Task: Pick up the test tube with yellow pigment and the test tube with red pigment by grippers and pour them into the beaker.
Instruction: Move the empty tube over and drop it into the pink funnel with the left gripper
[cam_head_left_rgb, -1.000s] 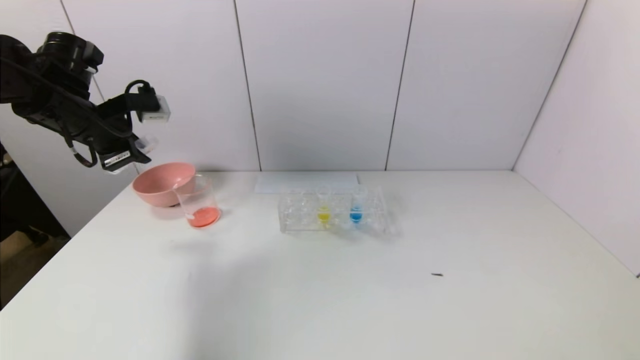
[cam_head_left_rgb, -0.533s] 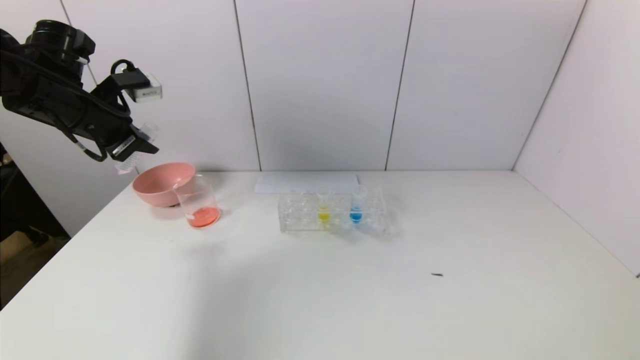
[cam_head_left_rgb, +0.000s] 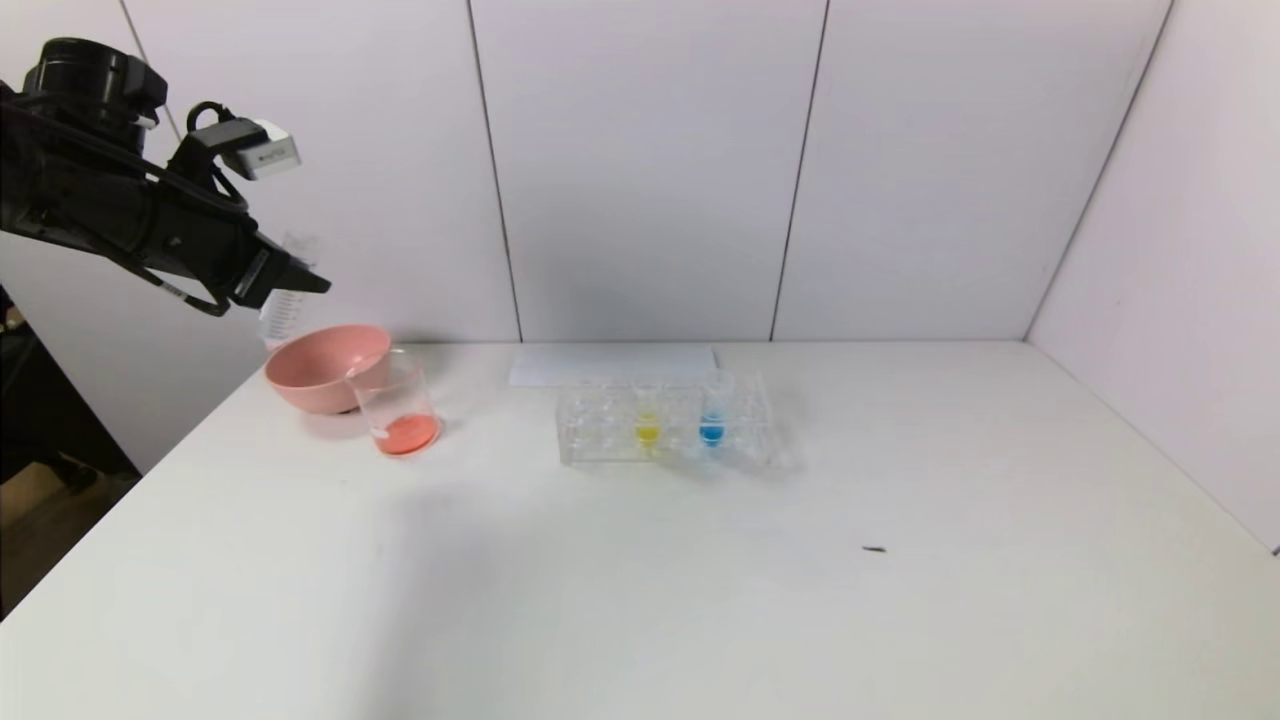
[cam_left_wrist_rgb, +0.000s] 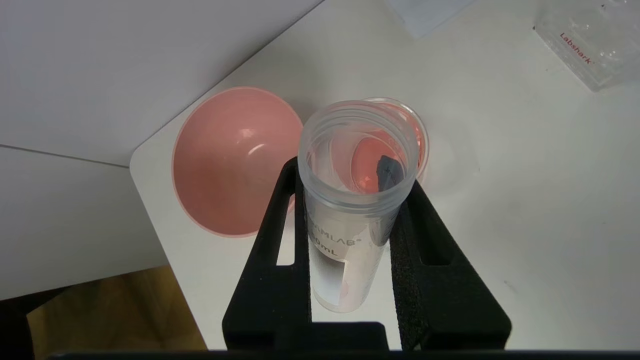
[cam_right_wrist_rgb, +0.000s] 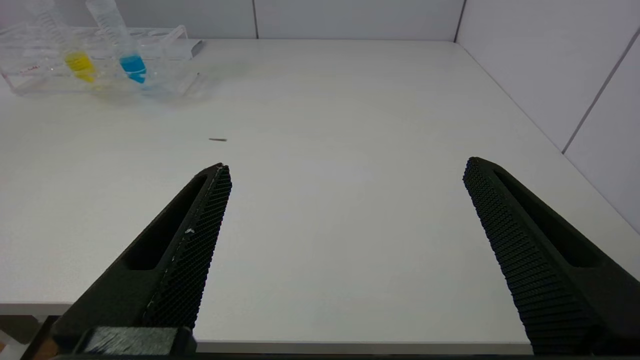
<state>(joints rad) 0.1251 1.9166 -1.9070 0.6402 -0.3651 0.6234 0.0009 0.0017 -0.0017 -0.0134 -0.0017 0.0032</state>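
My left gripper (cam_head_left_rgb: 285, 285) is raised at the far left, above the pink bowl's back rim, and is shut on a clear tube (cam_head_left_rgb: 282, 312). In the left wrist view my left gripper (cam_left_wrist_rgb: 352, 175) has its jaws on both sides of the tube (cam_left_wrist_rgb: 357, 150), which holds only a faint reddish trace. The beaker (cam_head_left_rgb: 395, 405) beside the bowl holds red-orange liquid and shows under the tube's mouth (cam_left_wrist_rgb: 419, 131). The yellow test tube (cam_head_left_rgb: 648, 425) stands in the rack and also shows in the right wrist view (cam_right_wrist_rgb: 80, 65). My right gripper (cam_right_wrist_rgb: 347, 165) is open and empty, low over the table's front edge.
A pink bowl (cam_head_left_rgb: 320, 365) touches the beaker at the back left, and shows in the left wrist view (cam_left_wrist_rgb: 230, 160). The clear tube rack (cam_head_left_rgb: 600, 430) also holds a blue tube (cam_head_left_rgb: 712, 425). A white sheet (cam_head_left_rgb: 612, 365) lies behind it. A small dark speck (cam_head_left_rgb: 874, 549) lies at the front right.
My left wrist has rolled and risen with the tube. Its white module moved up and to the left. The tube swung from slanted to nearly upright in the jaws.
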